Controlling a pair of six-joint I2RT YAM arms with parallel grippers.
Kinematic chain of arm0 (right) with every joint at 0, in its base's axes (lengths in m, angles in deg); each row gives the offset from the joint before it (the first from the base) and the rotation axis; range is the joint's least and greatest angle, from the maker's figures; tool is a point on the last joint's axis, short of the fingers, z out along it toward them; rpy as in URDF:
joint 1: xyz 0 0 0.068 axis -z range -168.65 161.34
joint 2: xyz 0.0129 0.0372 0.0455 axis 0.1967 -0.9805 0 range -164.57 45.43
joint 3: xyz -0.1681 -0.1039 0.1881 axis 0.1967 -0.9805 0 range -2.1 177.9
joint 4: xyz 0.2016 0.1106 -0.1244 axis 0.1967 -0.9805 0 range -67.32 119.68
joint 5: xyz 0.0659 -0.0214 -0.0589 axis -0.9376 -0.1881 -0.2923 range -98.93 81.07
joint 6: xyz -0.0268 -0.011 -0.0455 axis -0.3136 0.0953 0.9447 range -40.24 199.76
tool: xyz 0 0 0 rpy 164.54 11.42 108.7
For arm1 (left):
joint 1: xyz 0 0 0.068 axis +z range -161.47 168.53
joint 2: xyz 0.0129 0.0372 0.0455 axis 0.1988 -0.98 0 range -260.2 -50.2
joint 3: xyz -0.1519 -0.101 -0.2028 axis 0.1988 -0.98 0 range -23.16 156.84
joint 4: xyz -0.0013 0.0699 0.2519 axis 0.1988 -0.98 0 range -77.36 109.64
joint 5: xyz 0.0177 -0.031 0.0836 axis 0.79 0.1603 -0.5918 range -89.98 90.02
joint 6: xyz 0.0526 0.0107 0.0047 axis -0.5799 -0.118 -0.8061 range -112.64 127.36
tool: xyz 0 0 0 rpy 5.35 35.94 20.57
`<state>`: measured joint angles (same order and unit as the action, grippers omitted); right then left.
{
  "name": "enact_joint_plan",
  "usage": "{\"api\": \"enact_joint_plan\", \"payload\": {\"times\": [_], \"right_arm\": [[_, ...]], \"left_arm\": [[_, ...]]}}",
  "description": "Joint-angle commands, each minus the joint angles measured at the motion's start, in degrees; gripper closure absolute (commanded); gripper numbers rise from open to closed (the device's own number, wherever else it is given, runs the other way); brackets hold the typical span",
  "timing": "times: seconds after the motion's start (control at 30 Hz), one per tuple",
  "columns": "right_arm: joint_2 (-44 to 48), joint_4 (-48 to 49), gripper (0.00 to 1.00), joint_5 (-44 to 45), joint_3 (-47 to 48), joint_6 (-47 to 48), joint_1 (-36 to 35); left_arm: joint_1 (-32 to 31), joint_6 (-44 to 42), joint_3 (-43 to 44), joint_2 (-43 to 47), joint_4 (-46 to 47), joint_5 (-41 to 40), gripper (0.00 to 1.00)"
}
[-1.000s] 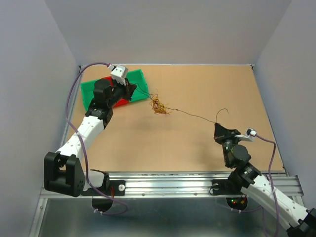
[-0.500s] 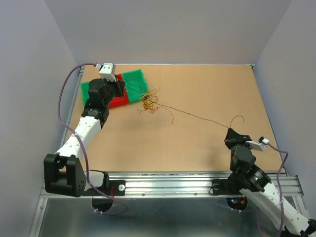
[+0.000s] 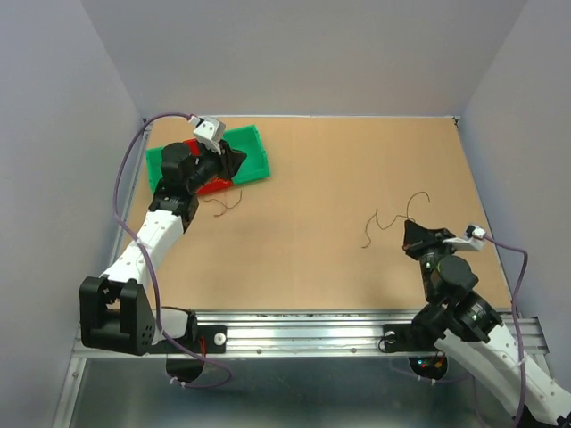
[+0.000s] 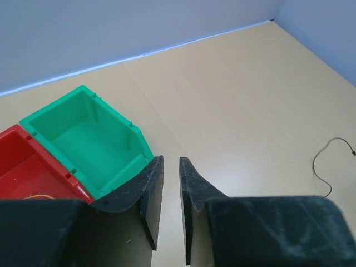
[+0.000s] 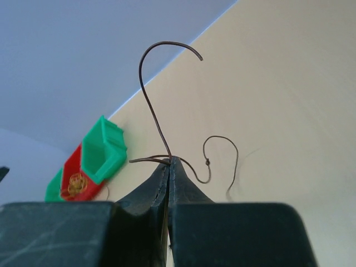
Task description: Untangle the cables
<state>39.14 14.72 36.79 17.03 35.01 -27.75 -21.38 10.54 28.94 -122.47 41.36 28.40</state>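
Note:
My right gripper [image 3: 409,234] [image 5: 169,161] is shut on a dark brown cable [image 3: 412,201] [image 5: 146,94]. One end of this cable hooks up above the fingertips, and the rest lies slack in curls on the table to their left. A short red-brown strand [image 3: 223,203] lies on the table beside my left arm. My left gripper [image 3: 234,161] [image 4: 171,161] hovers at the bins with its jaws a little apart and nothing between them. An orange-yellow clump of cables [image 5: 76,182] sits in the red bin [image 5: 83,169]; in the top view my left arm hides it.
A green bin [image 3: 254,152] [image 4: 83,139] and the red bin [image 3: 214,185] [image 4: 25,169] stand side by side at the back left. Grey walls close in the tan table [image 3: 357,169] on three sides. The dark cable's other end lies at the right of the left wrist view.
The tangle that hung stretched between the two grippers is off the table. The dark cable has come free and gone slack by my right gripper. My left gripper has opened by the bins.

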Motion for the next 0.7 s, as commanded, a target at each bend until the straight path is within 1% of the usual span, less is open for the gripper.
{"api": "enact_joint_plan", "payload": {"times": [0.0,0.03,0.07,0.1,0.13,0.2,0.23,0.27,0.3,0.33,0.37,0.4,0.43,0.5,0.53,0.57,0.6,0.63,0.67], "right_arm": [[-8.9,8.6,0.99,-12.3,6.1,7.7,-0.1],[-11.4,10.1,0.99,-15.4,7.8,9.1,-0.1],[-14.5,10.8,0.99,-16.6,9.1,9.6,-0.1],[-19.4,11.4,0.99,-17.8,10.3,10.1,-0.1],[-22.3,12.3,0.99,-19.9,13.1,11.3,-0.1],[-26.1,13.5,0.99,-21.5,15.5,12.1,-0.1],[-29.5,14.5,0.99,-23.3,17.7,13.3,-0.1],[-31.0,16.9,0.99,-24.3,17.7,13.9,-0.1],[-32.8,17.6,1.0,-25.1,20.3,14.4,-0.1],[-35.8,18.6,1.0,-27.2,21.8,15.3,-0.1],[-37.6,18.9,1.0,-28.6,23.2,15.8,-0.1],[-39.2,19.2,0.99,-29.7,26.6,16.4,-0.1],[-42.5,19.5,0.99,-31.5,28.0,16.7,-0.2],[-44.8,20.1,0.99,-32.7,30.6,17.0,-0.1],[-46.1,20.4,0.99,-33.4,32.6,17.2,-0.2],[-47.0,20.5,0.99,-33.8,33.3,17.2,-0.2],[-48.4,20.7,1.0,-34.3,33.9,17.4,-0.1],[-48.9,20.9,0.99,-34.5,34.4,17.6,-0.1],[-49.2,21.0,0.99,-34.6,34.4,17.7,-0.1]], "left_arm": [[-2.6,-4.3,-0.9,1.6,3.9,7.4,0.73],[-4.7,-5.4,-1.1,1.7,3.3,7.4,0.74],[-5.7,-7.1,-1.3,2.0,3.1,7.3,0.74],[-6.8,-8.2,-1.4,2.3,2.6,7.3,0.74],[-9.0,-9.8,-1.5,2.4,1.7,7.0,0.74],[-10.9,-11.3,-1.5,2.8,0.9,5.6,0.74],[-11.9,-11.6,-1.4,2.8,0.4,4.8,0.69],[-12.1,-11.7,-1.4,2.7,0.3,3.9,0.64],[-12.0,-11.6,-1.3,2.7,0.3,2.2,0.59],[-12.0,-11.5,-1.1,2.7,0.3,0.6,0.53],[-12.1,-11.1,-0.9,2.6,0.3,-2.0,0.5],[-12.0,-10.5,-0.6,2.1,0.3,-5.5,0.48],[-12.0,-8.9,0.1,1.8,0.2,-14.4,0.42],[-10.2,-7.3,0.9,0.4,0.0,-22.5,0.26],[-9.5,-6.4,2.6,-0.6,-0.4,-27.2,0.13],[-9.1,-6.3,4.1,-1.9,-3.1,-29.8,0.11],[-8.3,-6.4,6.0,-5.2,-5.1,-31.4,0.1],[-8.1,-6.6,9.6,-7.2,-7.1,-33.9,0.09],[-8.0,-6.9,11.1,-9.1,-10.0,-35.0,0.09]]}}
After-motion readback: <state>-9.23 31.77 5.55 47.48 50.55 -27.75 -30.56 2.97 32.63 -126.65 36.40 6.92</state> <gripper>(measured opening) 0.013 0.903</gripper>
